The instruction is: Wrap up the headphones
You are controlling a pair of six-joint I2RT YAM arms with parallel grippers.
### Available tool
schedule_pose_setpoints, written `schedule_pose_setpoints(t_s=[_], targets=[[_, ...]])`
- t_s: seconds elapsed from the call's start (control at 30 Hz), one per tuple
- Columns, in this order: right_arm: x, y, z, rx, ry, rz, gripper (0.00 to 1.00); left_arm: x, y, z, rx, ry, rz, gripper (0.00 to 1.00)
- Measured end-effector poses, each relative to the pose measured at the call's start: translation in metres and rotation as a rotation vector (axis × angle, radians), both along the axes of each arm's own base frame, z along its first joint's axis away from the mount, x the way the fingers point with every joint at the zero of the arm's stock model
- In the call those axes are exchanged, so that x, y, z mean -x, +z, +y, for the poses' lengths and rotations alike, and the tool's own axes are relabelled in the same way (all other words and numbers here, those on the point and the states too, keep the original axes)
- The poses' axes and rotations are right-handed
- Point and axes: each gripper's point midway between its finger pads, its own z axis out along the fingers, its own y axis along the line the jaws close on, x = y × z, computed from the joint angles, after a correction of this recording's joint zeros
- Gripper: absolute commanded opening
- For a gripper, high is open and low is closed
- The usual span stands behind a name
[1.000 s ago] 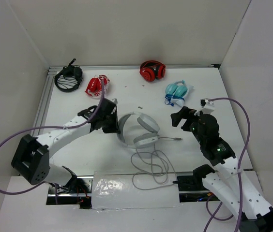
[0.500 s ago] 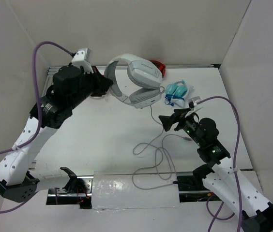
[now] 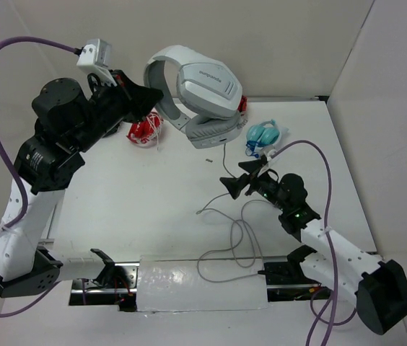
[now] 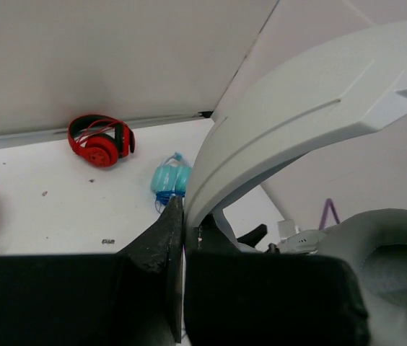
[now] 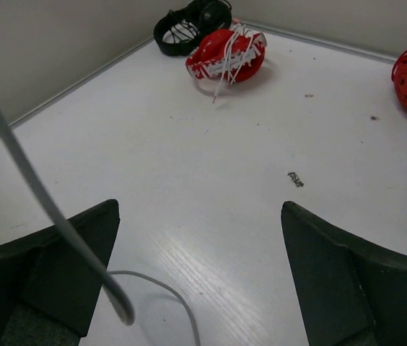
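Change: I've lifted the headphones (image 3: pixel 202 88) from the bench's middle to high above it, and the cable (image 5: pixel 66 238) now trails down toward the near edge.
Left pincer (image 3: pixel 154 101): pressed tight on the headband (image 4: pixel 276 122).
Right pincer (image 3: pixel 231 184): spread wide, empty, moved over beside the cable.
Meaning: the cable hangs free for winding, with no turns made yet.

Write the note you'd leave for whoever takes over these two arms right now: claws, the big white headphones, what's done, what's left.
Left claw: shut on the headphones at the headband, holding them in the air over the table's middle.
Right claw: open, empty, low beside the hanging cable.
Cable: unwrapped, dangling from an earcup, loose loops on the table.
Done: headphones picked up. Left: all the wrapping.
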Motion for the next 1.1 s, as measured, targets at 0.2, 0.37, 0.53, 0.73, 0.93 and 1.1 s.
schedule_pose_setpoints(t_s=[0.2, 0.37, 0.53, 0.73, 0.93, 1.1], targets=[[0.002, -0.056, 0.021, -0.03, 0.051, 0.132, 1.0, 0.008, 0.011, -0.001, 0.022, -0.027, -0.02, 0.0], [0.002, -0.072, 0.053, -0.076, 0.11, 0.199, 0.95, 0.01, 0.016, -0.004, 0.045, -0.048, -0.025, 0.0], [0.0, -0.077, 0.086, -0.128, 0.148, 0.233, 0.0, 0.009, 0.021, -0.005, 0.086, -0.039, -0.023, 0.0], [0.0, -0.072, 0.092, -0.164, 0.094, 0.267, 0.0, -0.02, -0.001, -0.007, 0.109, 0.05, 0.035, 0.0], [0.013, -0.062, 0.07, -0.14, -0.048, 0.332, 0.0, -0.089, -0.071, -0.008, 0.058, 0.185, 0.221, 0.0], [0.045, -0.05, 0.06, -0.027, -0.132, 0.386, 0.0, -0.124, -0.16, 0.006, -0.041, 0.345, 0.383, 0.0]])
